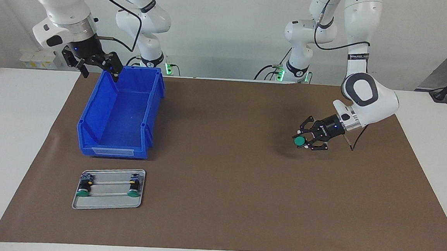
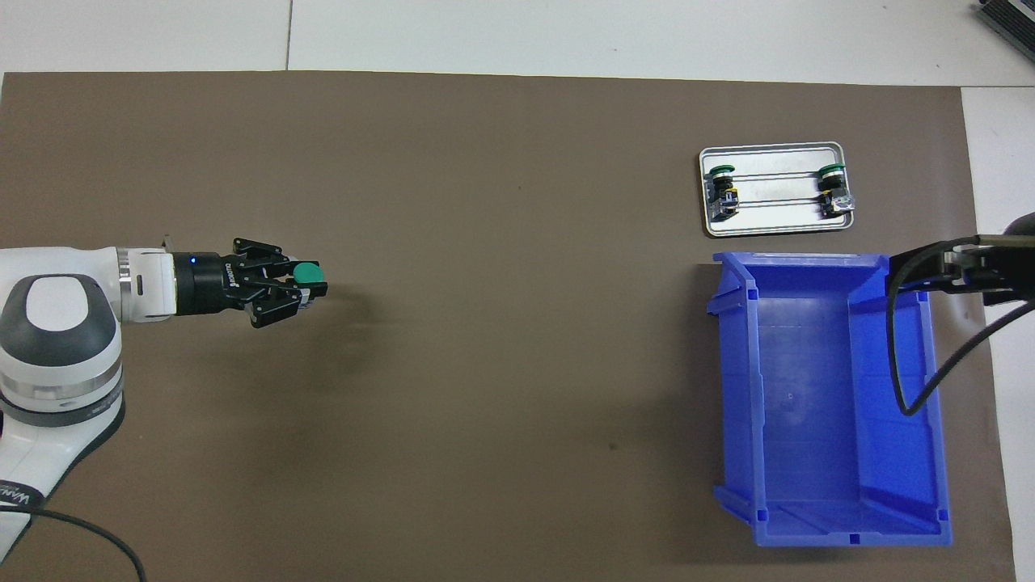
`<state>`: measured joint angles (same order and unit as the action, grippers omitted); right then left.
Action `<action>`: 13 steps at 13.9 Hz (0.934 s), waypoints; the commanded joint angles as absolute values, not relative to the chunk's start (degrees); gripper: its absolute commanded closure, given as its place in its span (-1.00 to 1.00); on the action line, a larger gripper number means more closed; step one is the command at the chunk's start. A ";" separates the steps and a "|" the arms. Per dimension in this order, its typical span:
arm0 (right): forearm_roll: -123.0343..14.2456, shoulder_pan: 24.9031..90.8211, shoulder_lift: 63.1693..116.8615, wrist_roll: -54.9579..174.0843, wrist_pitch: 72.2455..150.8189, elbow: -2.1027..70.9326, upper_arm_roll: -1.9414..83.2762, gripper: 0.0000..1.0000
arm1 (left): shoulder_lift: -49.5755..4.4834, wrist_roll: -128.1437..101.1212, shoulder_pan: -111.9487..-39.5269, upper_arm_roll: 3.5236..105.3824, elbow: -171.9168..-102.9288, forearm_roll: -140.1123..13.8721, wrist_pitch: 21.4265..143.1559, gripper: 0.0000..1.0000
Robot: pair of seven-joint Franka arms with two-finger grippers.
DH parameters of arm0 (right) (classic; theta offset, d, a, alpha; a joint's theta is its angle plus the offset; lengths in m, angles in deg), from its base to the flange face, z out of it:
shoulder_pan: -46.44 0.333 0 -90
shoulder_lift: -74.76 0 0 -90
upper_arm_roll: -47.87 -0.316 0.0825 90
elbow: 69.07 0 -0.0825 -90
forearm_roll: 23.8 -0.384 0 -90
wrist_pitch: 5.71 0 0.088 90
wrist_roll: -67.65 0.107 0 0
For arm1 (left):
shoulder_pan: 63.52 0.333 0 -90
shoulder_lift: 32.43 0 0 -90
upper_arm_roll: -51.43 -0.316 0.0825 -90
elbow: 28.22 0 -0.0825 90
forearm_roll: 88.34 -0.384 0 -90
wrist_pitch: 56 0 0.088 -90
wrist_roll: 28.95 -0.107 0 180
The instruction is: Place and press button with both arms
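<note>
Stretching across the white table (image 1: 21, 136), a brown mat (image 1: 219, 187) carries the whole job, with 2 white Franka arms at the robots' end. The blue bin (image 1: 121, 115), open and seemingly empty, sits toward the right arm's end of the table; the right gripper (image 1: 95, 65) hangs over its corner farthest from the robots, fingers spread and holding nothing, apparently waiting its turn. Farther from the robots than the bin lies a grey metal tray (image 1: 108, 204) holding 2 more green-capped buttons, 1 at each end, probably the supply or the target fixture. Toward the left arm's end, the left gripper (image 1: 308, 140) reaches out slanting down over bare mat, its fingers clenched on the button (image 1: 300, 141), green cap pointing toward the middle of the table. That slanting carry suggests transport toward the tray or bin, well apart from it. Nothing stands between; only open mat lies along the way.
</note>
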<state>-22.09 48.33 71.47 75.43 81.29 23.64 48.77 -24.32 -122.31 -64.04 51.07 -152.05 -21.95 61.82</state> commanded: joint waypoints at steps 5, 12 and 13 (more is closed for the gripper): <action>-22.93 48.90 70.46 75.38 82.09 24.71 49.45 -1.00 | -23.64 -140.57 -69.49 50.99 -159.09 -0.47 69.24 0.90; -22.93 48.99 70.46 75.38 82.09 24.62 49.45 -1.00 | -20.74 -157.69 -69.68 50.99 -162.07 10.88 65.57 0.91; -22.93 48.99 70.46 75.38 82.09 24.62 49.45 -1.00 | -20.74 -159.63 -69.24 50.90 -163.30 11.41 63.90 0.91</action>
